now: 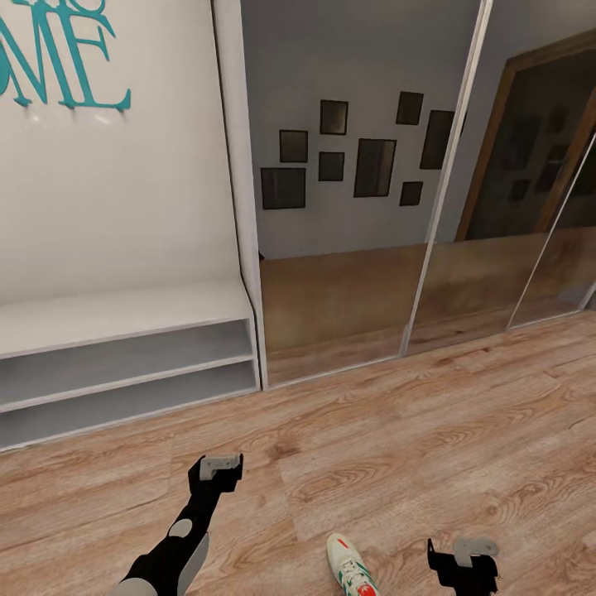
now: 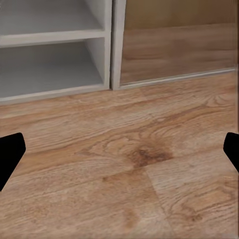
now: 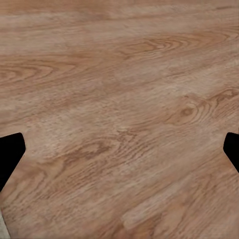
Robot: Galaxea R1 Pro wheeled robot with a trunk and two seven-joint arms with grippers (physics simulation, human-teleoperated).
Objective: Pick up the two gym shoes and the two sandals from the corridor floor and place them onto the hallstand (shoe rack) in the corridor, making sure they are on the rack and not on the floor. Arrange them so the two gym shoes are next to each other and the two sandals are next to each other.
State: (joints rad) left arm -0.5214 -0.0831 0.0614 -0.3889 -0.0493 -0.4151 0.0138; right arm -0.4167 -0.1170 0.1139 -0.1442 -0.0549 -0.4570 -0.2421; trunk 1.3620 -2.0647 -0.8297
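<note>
One gym shoe [image 1: 351, 571] is seen at the bottom edge of the head view, lying on the corridor floor [image 1: 430, 447] between the two arms, its toe pointing toward the top of the frame and its long axis running roughly up and down the picture. It lies just beside the right gripper [image 1: 463, 564], at the lower right, and well apart from the left gripper [image 1: 220, 468], at lower centre-left; the right arm is judged the nearer for a pick. Both sets of jaws are spread wide and nothing is held, as bare planks are seen between the dark fingertips in each wrist view. The shoe's heel is cut off by the frame. A low pale bench with two open shelf rows [image 1: 124, 364] stands at the left, empty as far as is seen.
</note>
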